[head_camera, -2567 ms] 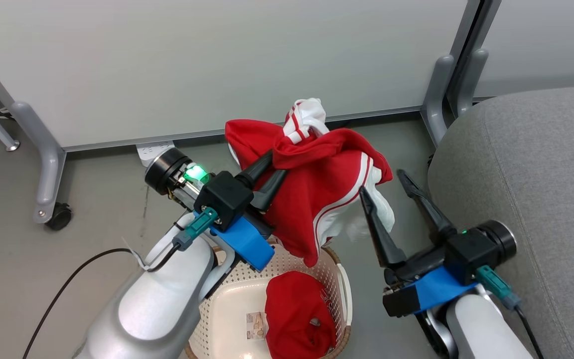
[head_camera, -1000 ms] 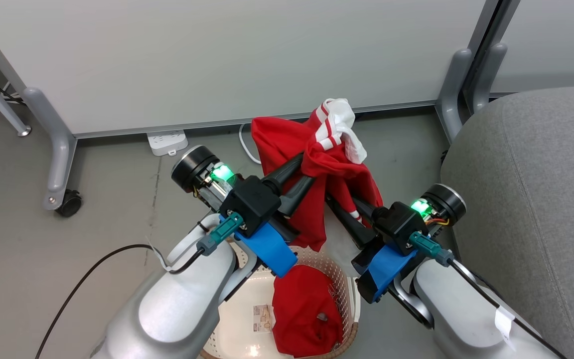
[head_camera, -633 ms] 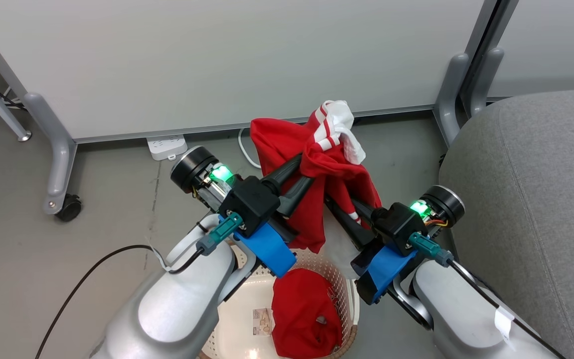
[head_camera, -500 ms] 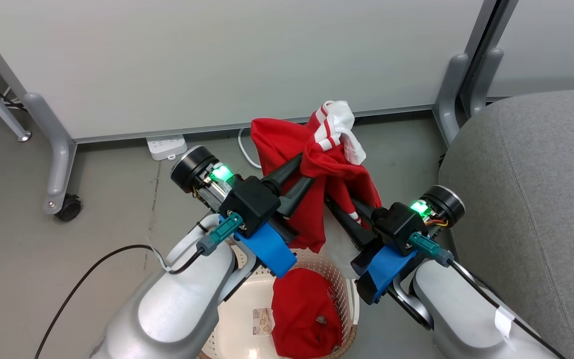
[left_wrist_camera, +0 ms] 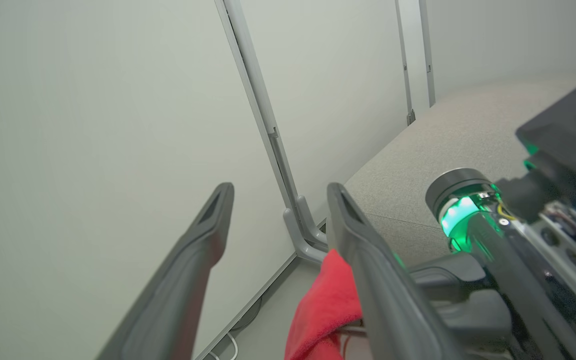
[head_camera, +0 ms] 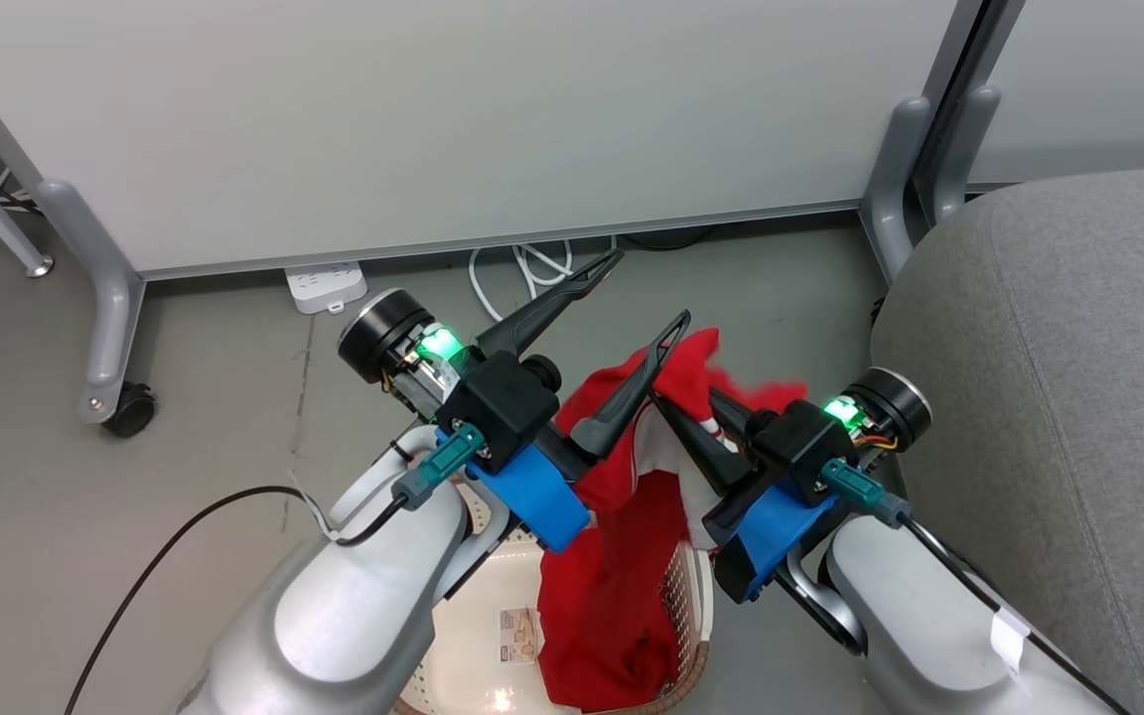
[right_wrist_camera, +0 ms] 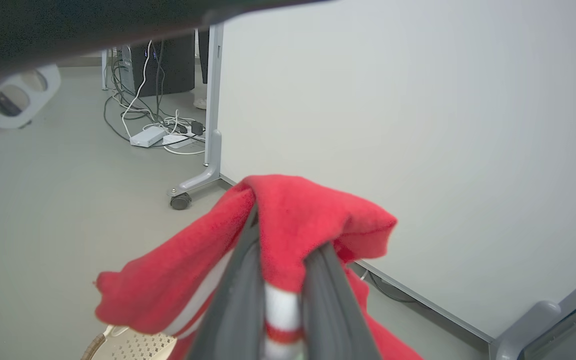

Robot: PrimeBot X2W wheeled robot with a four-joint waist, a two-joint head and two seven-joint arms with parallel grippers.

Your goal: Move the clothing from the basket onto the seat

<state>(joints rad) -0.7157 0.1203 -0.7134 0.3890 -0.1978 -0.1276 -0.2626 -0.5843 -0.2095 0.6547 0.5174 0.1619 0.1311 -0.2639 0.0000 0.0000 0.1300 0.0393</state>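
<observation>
The red clothing with white stripes is draped over my right gripper, which is shut on it above the basket. In the right wrist view the cloth covers the tips of the right gripper, with a white stripe pinched between the fingers. The fabric hangs down into the cream basket, where it merges with more red cloth. My left gripper stands open beside the garment with nothing between its fingers, as the left wrist view confirms. The grey seat is to the right.
A white partition wall on grey wheeled feet stands behind. A power strip and white cables lie on the floor at its base. The basket's rim shows low in the right wrist view.
My left gripper has opened and let go of the garment. The cloth has dropped from its raised bunch and now hangs from the right gripper into the basket.
</observation>
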